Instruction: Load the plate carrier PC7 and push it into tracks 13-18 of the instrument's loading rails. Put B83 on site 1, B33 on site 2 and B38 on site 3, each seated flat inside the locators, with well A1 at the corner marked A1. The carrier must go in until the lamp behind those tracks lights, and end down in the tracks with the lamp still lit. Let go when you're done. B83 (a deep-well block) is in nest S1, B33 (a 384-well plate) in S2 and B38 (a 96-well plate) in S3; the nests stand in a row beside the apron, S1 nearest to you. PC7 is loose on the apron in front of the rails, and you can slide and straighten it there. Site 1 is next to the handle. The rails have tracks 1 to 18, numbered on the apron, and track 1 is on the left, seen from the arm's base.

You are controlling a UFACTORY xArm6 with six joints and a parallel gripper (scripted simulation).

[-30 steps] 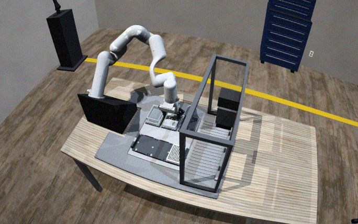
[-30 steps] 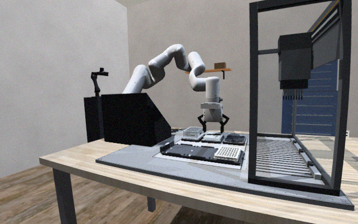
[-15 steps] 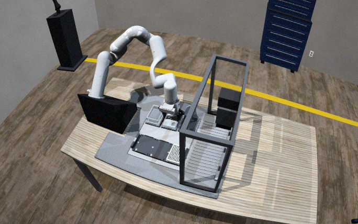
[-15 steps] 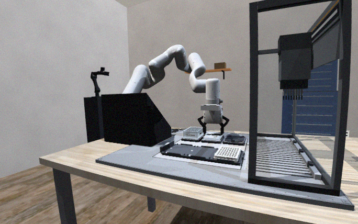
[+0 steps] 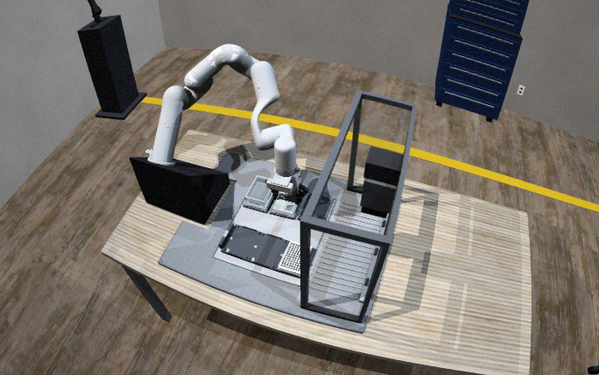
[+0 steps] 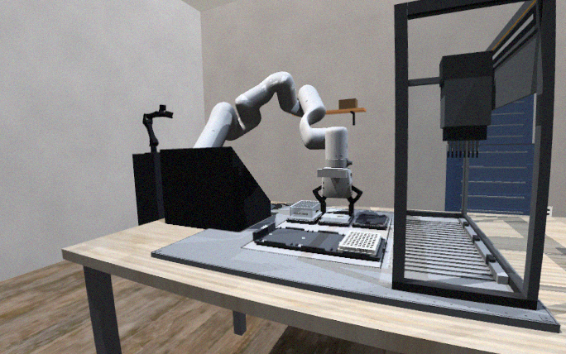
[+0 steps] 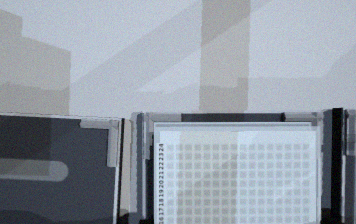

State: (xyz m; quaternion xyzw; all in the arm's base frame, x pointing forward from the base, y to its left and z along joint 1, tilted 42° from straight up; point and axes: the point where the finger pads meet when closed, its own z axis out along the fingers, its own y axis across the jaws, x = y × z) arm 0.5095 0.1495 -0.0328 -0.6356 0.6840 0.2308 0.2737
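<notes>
My gripper is open and hangs low over the middle nest, one finger on each side of the 384-well plate B33. That plate fills the lower part of the wrist view and shows in the top view under the gripper. The deep-well block B83 sits in the nest beside it. The third nest is dark and empty. The carrier PC7 lies on the apron. The 96-well plate B38 sits on its end nearest the rails.
The instrument's dark frame stands over the loading rails, right beside the nests. A pipetting head hangs inside it. The arm's black base box stands at the other side of the nests.
</notes>
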